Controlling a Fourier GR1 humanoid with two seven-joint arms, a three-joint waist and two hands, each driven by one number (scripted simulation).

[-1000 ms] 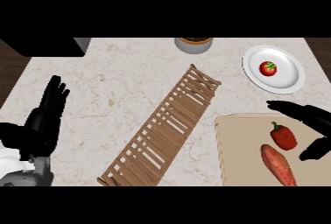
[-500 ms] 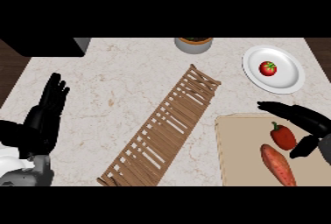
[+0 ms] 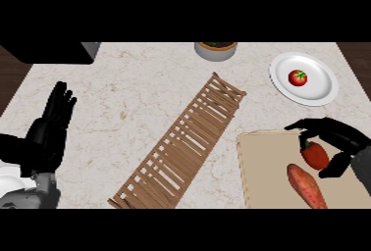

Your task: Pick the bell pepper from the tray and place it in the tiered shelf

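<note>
A red bell pepper (image 3: 315, 155) lies on the beige tray (image 3: 262, 171) at the lower right. My right hand (image 3: 334, 138) arches over it, fingers curled down on its far side and thumb on its near right side, so part of the pepper is hidden. An orange sweet potato (image 3: 306, 186) lies on the tray just in front of the pepper. The wooden slatted tiered shelf (image 3: 185, 145) runs diagonally across the middle of the counter. At the left edge my left hand (image 3: 49, 128) rests open, fingers up.
A white plate (image 3: 321, 92) at the upper right holds a tomato (image 3: 298, 77). A grey pot (image 3: 216, 49) stands at the counter's far edge. A dark block (image 3: 51, 51) fills the upper left corner.
My right hand has moved left and down over the bell pepper, and its fingers have curled around it. The left hand has not moved.
</note>
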